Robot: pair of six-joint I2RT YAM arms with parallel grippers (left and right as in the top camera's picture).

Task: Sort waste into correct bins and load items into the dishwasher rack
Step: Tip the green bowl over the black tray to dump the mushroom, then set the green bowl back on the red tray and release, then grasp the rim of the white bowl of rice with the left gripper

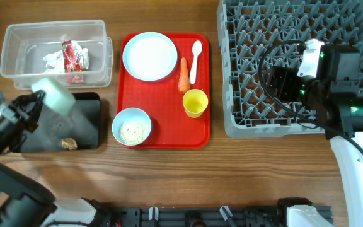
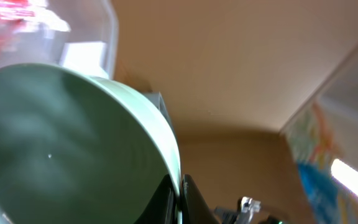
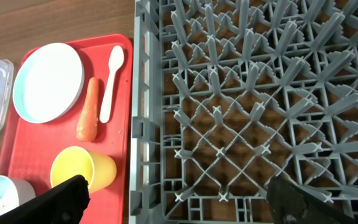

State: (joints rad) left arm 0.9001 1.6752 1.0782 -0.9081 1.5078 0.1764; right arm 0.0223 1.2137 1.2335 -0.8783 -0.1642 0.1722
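My left gripper (image 1: 38, 102) is shut on the rim of a light blue bowl (image 1: 54, 94), held tilted over the black tray (image 1: 87, 126). In the left wrist view the bowl (image 2: 73, 143) fills the lower left of the frame, its rim pinched between the fingers (image 2: 191, 199). The clear tub (image 1: 17, 47) holds white tissue (image 1: 50, 60) and a red wrapper (image 1: 75, 55). The red tray (image 1: 162, 135) carries a plate (image 1: 149, 56), spoon (image 1: 195, 60), carrot (image 1: 183, 75), yellow cup (image 1: 195, 103) and a bowl with rice (image 1: 132, 126). My right gripper (image 1: 275, 83) hangs open and empty over the grey rack (image 1: 244, 38).
A small brownish lump (image 1: 69, 144) lies on the black tray. In the right wrist view the rack's front left corner (image 3: 148, 155) sits close beside the red tray (image 3: 120, 124), with the cup (image 3: 82, 168), carrot (image 3: 89, 109) and spoon (image 3: 110, 81) nearest it.
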